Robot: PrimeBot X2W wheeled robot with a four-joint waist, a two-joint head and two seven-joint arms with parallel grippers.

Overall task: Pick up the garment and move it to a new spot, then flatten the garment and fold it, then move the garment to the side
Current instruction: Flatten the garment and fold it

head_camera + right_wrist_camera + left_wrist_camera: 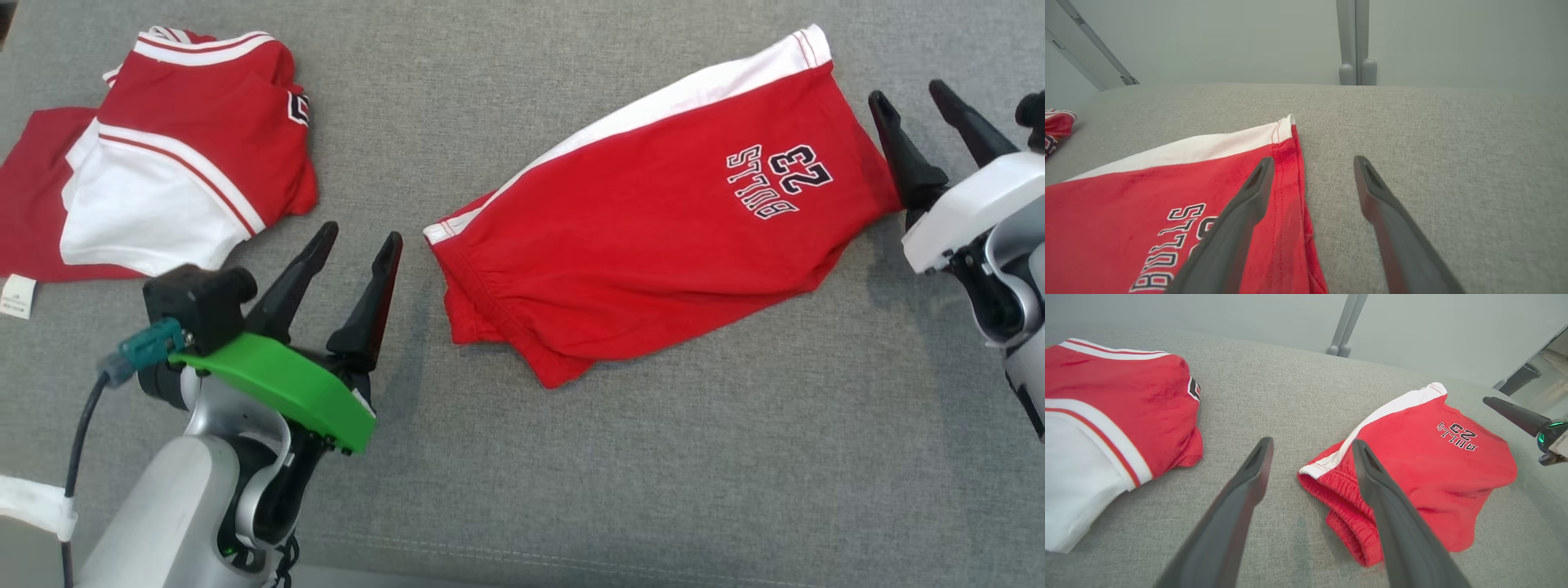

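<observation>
The garment (653,220), a pair of red shorts with a white side stripe and "BULLS 23" lettering, lies folded and slanted on the grey cloth surface (653,490). My left gripper (363,234) stands open just left of the waistband end, with nothing between its fingers. In the left wrist view the gripper (1312,443) frames the waistband corner of the shorts (1433,469). My right gripper (906,90) is open at the shorts' right hem, touching or just off it. In the right wrist view that gripper (1314,160) straddles the hem edge of the shorts (1147,204), left finger over the cloth.
A second red and white garment (188,147), a jersey, lies bunched at the far left (1106,408). One finger (1515,413) of the right gripper shows at the left wrist view's right edge. A grey post (1354,41) stands beyond the surface's far edge.
</observation>
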